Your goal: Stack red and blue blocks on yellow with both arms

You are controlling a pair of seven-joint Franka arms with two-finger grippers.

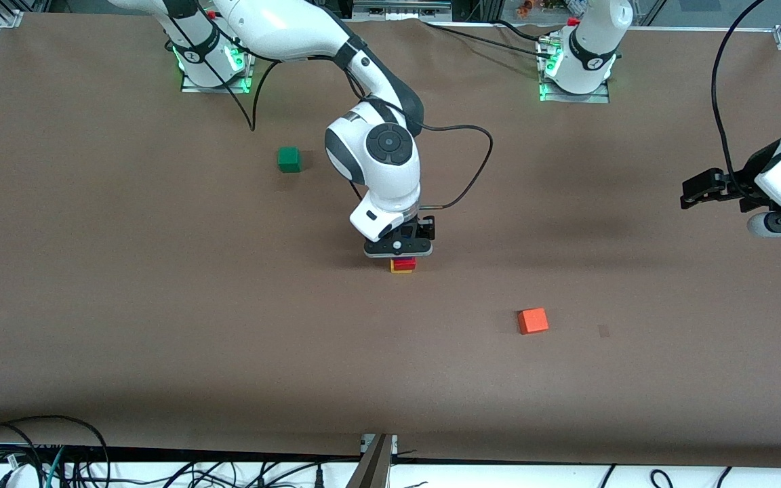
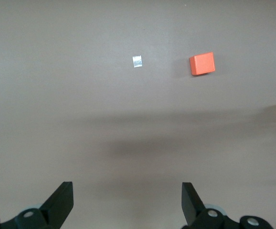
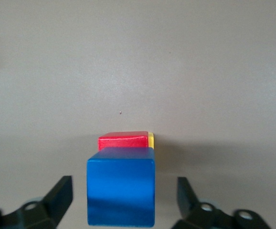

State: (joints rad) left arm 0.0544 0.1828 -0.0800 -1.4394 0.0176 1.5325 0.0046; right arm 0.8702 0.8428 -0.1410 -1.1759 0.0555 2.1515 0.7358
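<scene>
In the right wrist view the blue block (image 3: 121,186) sits on top of the red block (image 3: 122,141), and a sliver of the yellow cube (image 3: 151,140) shows under them. My right gripper (image 3: 124,200) is open, its fingers on either side of the blue block with a gap at each side. In the front view the right gripper (image 1: 398,247) hangs over the stack and hides the blue block; the red block (image 1: 403,263) and the yellow cube (image 1: 402,270) show below it. My left gripper (image 1: 687,192) is open and empty, waiting over the left arm's end of the table; it also shows in its own view (image 2: 127,200).
An orange cube (image 1: 533,320) lies nearer to the front camera than the stack, toward the left arm's end; it also shows in the left wrist view (image 2: 202,63). A green cube (image 1: 289,159) lies toward the right arm's base. A small tape mark (image 2: 137,61) is beside the orange cube.
</scene>
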